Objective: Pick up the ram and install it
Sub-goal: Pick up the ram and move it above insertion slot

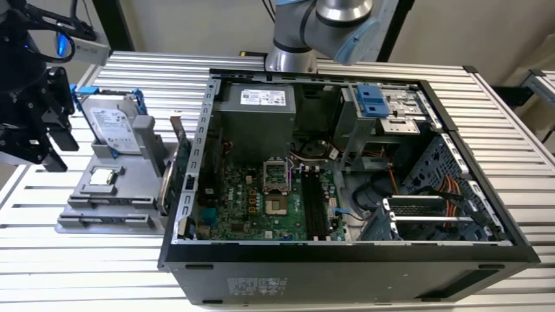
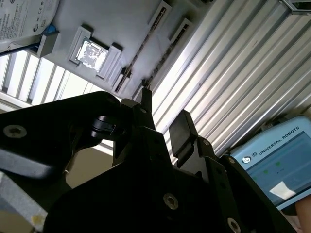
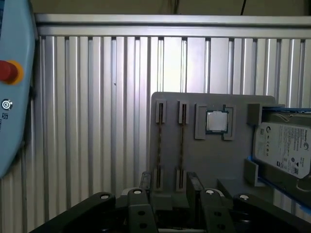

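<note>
The ram shows as two thin sticks seen edge-on, one point(image 3: 159, 143) beside the other point(image 3: 181, 143), standing in the slots of a grey holder tray point(image 3: 194, 160). In the second wrist view one stick point(image 2: 137, 56) runs along the same tray. My gripper point(image 3: 170, 187) hovers above the table near the end of the tray where those slots are, apart from the sticks. Its dark fingers point(image 2: 181, 127) stand open with nothing between them. In the exterior view the gripper point(image 1: 54, 146) hangs to the left of the tray point(image 1: 104, 224), far from the open computer case point(image 1: 347, 253).
The tray also carries a square silver CPU point(image 3: 216, 121) and a hard drive point(image 1: 113, 123) in a blue frame. A green card with a bracket point(image 1: 178, 162) stands by the case wall. Black memory slots point(image 1: 314, 201) lie on the motherboard. A pendant with a red button point(image 3: 7, 70) lies nearby.
</note>
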You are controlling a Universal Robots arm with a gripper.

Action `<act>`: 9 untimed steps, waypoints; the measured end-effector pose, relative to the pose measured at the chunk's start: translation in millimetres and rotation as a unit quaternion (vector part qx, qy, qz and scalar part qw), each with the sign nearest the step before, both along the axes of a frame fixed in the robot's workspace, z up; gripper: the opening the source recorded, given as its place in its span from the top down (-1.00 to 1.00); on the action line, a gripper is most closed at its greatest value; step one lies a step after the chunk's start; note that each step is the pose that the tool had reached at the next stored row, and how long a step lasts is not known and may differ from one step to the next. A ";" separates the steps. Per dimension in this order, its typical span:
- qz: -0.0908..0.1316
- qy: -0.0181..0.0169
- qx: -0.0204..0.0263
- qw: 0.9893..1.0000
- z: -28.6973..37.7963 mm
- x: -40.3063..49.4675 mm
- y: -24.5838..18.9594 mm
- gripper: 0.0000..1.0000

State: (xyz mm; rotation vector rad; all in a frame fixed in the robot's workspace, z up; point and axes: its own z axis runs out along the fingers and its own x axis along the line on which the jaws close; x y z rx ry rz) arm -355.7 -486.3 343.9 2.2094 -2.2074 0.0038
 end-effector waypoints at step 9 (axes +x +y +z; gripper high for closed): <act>0.000 0.000 0.000 1.000 -4.5 0.1 0.1 -1.00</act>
